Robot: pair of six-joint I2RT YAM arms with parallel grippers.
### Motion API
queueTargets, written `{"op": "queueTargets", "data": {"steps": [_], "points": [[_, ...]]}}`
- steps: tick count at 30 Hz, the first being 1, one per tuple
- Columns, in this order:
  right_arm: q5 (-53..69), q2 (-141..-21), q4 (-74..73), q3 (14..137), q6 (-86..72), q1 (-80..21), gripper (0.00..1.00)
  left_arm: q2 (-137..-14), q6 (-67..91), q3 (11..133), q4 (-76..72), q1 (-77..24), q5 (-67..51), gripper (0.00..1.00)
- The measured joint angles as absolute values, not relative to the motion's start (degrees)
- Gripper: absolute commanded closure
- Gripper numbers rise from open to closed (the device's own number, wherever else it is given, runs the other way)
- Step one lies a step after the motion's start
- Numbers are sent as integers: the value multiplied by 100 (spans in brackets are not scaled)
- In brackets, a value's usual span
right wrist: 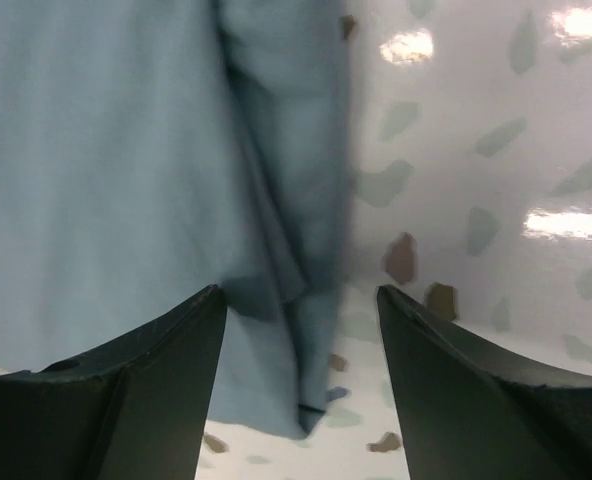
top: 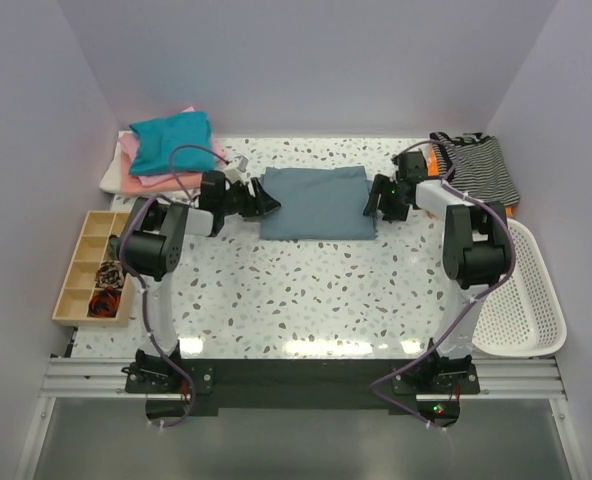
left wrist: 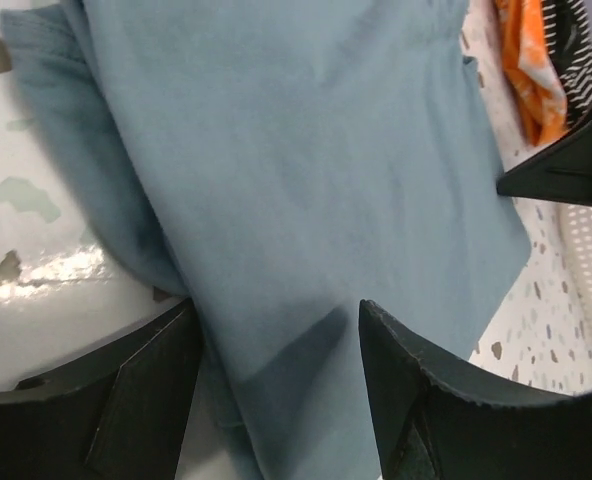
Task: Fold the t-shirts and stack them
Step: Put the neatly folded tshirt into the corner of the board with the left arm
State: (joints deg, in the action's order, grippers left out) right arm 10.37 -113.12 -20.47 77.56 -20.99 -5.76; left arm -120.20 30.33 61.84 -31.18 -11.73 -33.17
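Both pincers stand spread, neither one pinching cloth. Left gripper (top: pixel 267 203) sits at the 9 o'clock edge of the slate-blue t-shirt (top: pixel 314 203); in its wrist view the two black fingers (left wrist: pixel 126 400) are wide apart, low over the fabric, which lies smooth across the gap between them, with a rumpled fold toward 9 o'clock. Right gripper (top: pixel 375 203) sits at the shirt's 3 o'clock edge, likewise parted; its wrist view shows the shirt's folded border running down between the fingers (right wrist: pixel 476 400), cloth on one side and bare speckled table (top: pixel 306 290) on the other. Whether either set of tips actually touches the cloth cannot be told. That shirt lies flat as a folded rectangle just toward 12 o'clock from the table's middle. At 10 o'clock, in the far corner, a teal shirt (top: pixel 171 140) rests on a pink one (top: pixel 154 181), with a white one (top: pixel 114 176) showing beneath. At 2 o'clock lies a striped garment (top: pixel 481 165) beside something orange (top: pixel 433 160). A white mesh basket (top: pixel 532 290) sits at 4 o'clock and a wooden compartment tray (top: pixel 86 250) at 8 o'clock.
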Motion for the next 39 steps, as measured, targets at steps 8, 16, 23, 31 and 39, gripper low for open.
{"op": "queueTargets", "data": {"steps": [8,16,23,31,39], "points": [[1874,-12068,-1811,8503,-2231,-480,34,-12803,3916,6361,-4606,-1160,-4187,45],[2788,-12333,-1498,8641,-2290,-473,34,-13478,4904,6626,-5494,-1203,-4696,100],[2742,-11955,-1339,8099,-2290,-482,34,-13150,3879,7673,-2884,-1350,-4132,100],[2624,-11474,-1627,7723,-2292,-497,33,-12825,2110,10796,810,-1273,-2617,100],[2655,-11233,-1625,7583,-2290,-552,33,-13015,1354,13369,2517,-172,-2110,100]]}}
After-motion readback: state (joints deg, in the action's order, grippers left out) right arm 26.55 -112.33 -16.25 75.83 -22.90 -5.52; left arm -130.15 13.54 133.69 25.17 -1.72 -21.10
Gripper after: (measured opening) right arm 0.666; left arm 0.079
